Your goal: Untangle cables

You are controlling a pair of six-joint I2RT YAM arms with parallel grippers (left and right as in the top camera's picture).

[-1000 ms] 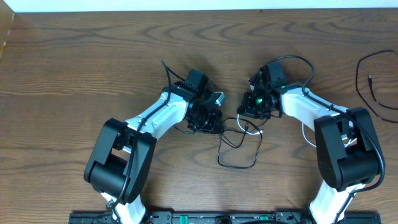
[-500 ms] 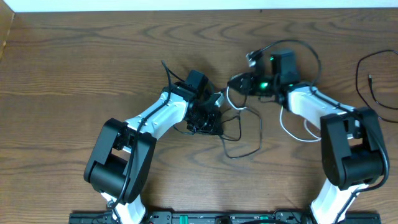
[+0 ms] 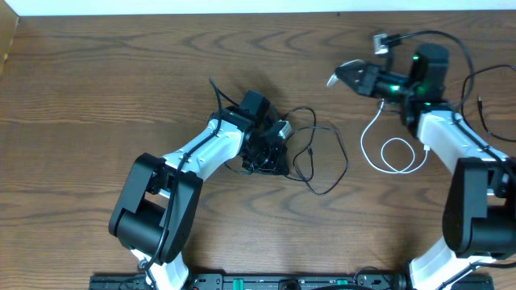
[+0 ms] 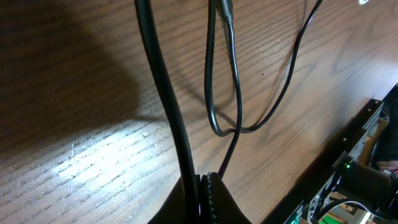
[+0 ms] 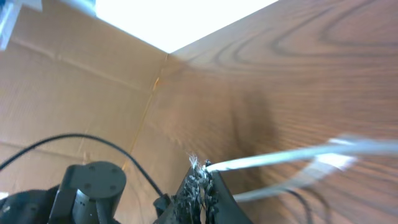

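The black cable (image 3: 325, 161) lies in loose loops at the table's middle, just right of my left gripper (image 3: 270, 151). That gripper is shut on one end of it. In the left wrist view the black cable (image 4: 163, 93) runs up out of the closed jaws (image 4: 200, 190), with a thin loop beyond. My right gripper (image 3: 342, 75) is raised at the back right and shut on the white cable (image 3: 394, 153), which hangs down into a small loop on the table, apart from the black one. In the right wrist view the white cable (image 5: 292, 154) leaves the closed jaws (image 5: 204, 169) to the right.
Another thin black cord (image 3: 476, 105) lies at the table's far right edge. A cardboard wall (image 3: 6, 40) stands at the back left. A black rail (image 3: 242, 282) runs along the front edge.
My right gripper has moved up and to the right with the white cable, drawing it out of the black cable's loops. The left gripper has stayed put; the black loops shifted slightly right.
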